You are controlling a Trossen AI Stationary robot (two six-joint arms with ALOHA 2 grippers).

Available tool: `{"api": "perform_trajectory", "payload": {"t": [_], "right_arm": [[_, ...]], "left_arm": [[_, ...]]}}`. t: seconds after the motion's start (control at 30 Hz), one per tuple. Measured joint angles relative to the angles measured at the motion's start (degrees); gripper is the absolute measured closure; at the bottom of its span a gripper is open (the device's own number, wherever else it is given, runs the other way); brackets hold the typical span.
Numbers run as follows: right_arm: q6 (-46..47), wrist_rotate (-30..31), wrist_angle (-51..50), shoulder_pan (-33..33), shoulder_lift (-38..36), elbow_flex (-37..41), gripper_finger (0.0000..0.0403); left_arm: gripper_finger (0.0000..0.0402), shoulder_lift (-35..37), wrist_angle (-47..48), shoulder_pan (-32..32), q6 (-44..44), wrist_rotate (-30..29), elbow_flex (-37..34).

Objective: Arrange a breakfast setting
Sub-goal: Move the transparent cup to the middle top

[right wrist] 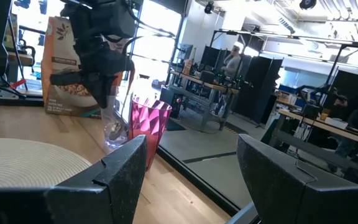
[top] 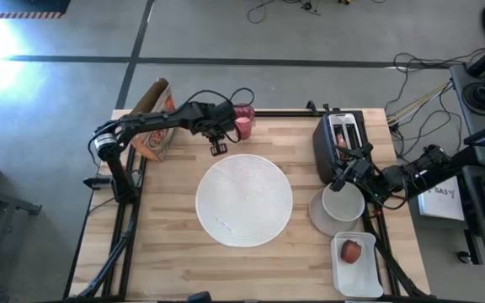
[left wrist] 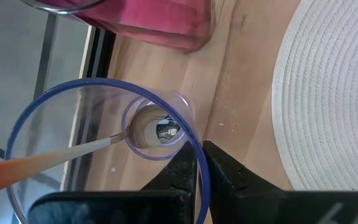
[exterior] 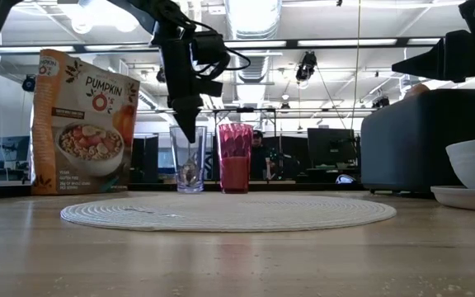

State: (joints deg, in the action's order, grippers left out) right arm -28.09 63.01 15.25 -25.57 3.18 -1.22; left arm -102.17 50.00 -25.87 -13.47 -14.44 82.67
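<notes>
A clear glass (left wrist: 98, 155) with a blue rim stands on the table at the far middle, next to the pink tumbler (top: 244, 123). An orange-handled spoon (left wrist: 23, 168) leans inside the glass, its bowl (left wrist: 160, 130) on the glass's bottom. My left gripper (left wrist: 201, 165) is shut on the glass's rim from above. The cereal box (top: 154, 128) stands at the far left. My right gripper (right wrist: 191, 180) waits open at the right, above a white bowl (top: 343, 204). A reddish-brown piece of food lies in the white tray (top: 360, 282). My left gripper pinches the glass's wall at the rim (left wrist: 199, 149), one finger (left wrist: 179, 174) inside the glass and one (left wrist: 232, 177) outside. The fingers slant steeply down from above (exterior: 190, 124). The glass stands upright with its base on the table.
A round white woven mat (top: 243, 199) fills the table's middle. A black toaster (top: 341, 145) stands at the far right. The bowl sits on a second white dish (top: 320, 220). Bare wood shows along the near edge and at the left.
</notes>
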Motion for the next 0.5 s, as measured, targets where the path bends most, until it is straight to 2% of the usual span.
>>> {"api": "perform_trajectory", "payload": {"t": [0.5], "right_arm": [[0.00, -0.01, -0.01, 0.00, 0.01, 0.00, 0.0165]], "left_arm": [[0.0394, 0.00, -0.02, -0.42, 0.00, 0.01, 0.00]]}}
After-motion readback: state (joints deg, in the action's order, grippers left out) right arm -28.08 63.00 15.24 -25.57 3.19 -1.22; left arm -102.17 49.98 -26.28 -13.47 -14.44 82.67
